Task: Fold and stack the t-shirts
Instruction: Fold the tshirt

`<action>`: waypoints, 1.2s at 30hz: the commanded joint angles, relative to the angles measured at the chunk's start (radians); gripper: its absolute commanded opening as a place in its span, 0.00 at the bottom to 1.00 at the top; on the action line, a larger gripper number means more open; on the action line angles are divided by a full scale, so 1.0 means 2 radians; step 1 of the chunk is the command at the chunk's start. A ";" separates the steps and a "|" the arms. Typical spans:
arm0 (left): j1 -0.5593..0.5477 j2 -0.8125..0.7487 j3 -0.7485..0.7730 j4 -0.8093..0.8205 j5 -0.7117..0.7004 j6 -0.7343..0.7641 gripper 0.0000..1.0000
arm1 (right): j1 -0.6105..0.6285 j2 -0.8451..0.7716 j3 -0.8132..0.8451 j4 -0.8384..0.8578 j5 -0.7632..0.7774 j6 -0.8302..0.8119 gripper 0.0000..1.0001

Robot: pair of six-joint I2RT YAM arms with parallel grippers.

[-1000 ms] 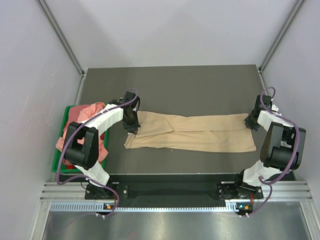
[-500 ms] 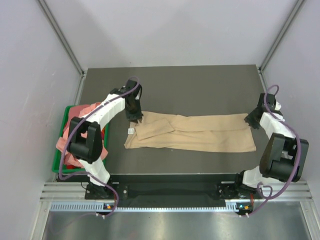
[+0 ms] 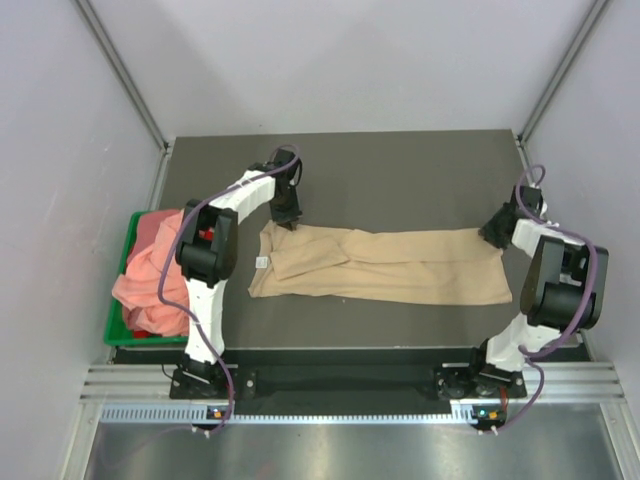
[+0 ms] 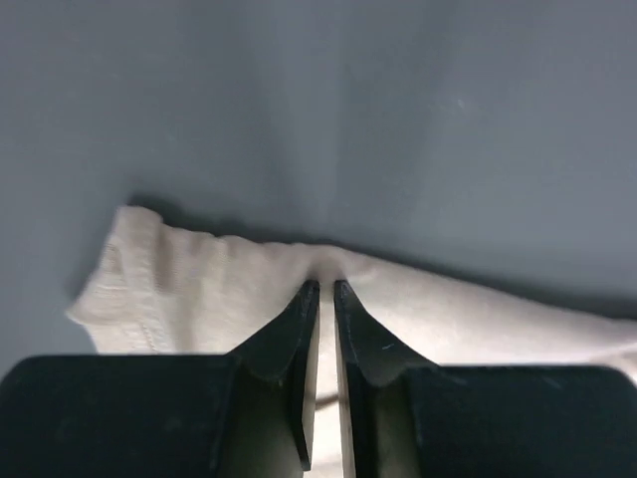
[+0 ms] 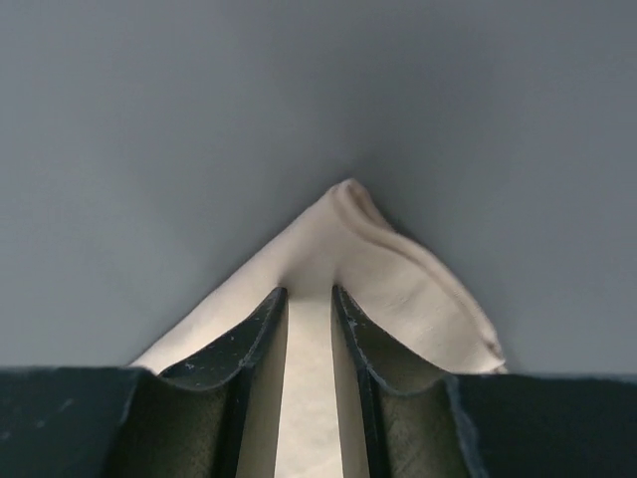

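The tan t-shirt lies as a long folded strip across the dark table, with its small white neck label at the left end. My left gripper is down on the strip's far-left corner. In the left wrist view its jaws stand open by a narrow slit, and the tan t-shirt puckers at their tips. My right gripper sits on the far-right corner. Its jaws are a little apart, with the tan t-shirt lying flat between them. Salmon-pink t-shirts are heaped at the left.
The pink heap fills a green bin just off the table's left edge. Grey walls with metal posts close in the back and sides. The arms' mounting rail runs along the near edge.
Both grippers went from shut to slightly open. The left gripper moved from the strip's left end up and right to its far-left corner, uncovering the white label. The right gripper shifted slightly farther back.
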 commanded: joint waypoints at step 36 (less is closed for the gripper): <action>0.016 -0.139 -0.086 -0.013 -0.027 0.008 0.26 | 0.011 -0.195 -0.011 -0.057 -0.044 0.015 0.38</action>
